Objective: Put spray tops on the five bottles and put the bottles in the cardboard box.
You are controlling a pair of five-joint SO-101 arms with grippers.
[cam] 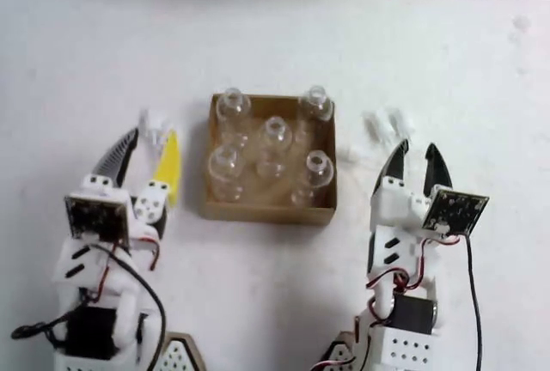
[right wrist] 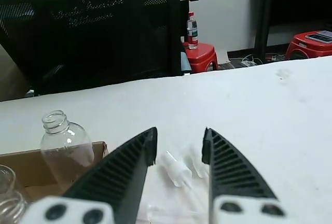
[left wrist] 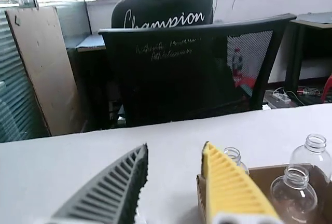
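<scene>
**A:** Where are the bottles [cam: 273, 135]?

**B:** All five stand upright inside the cardboard box [cam: 271, 209], mid-surface [cam: 275, 36], and every neck is bare.

**A:** And the tops?

**B:** Loose. Some spray tops [cam: 384, 122] lie on the surface just right of the box, and the other tops [cam: 153, 120] lie just left of it.

**A:** What about the hands?

**B:** The left hand [cam: 153, 135] has its grey and yellow fingers spread and grasps nothing, right beside its tops. The right hand [cam: 416, 146] is released too, with a top lying just ahead of the gap.

**A:** So which step is this?

**B:** Capping hasn't begun, I'd say. Next, a hand has to close on one top and carry it to a neck. The bottles stand close together, so there's little room to work.
</scene>
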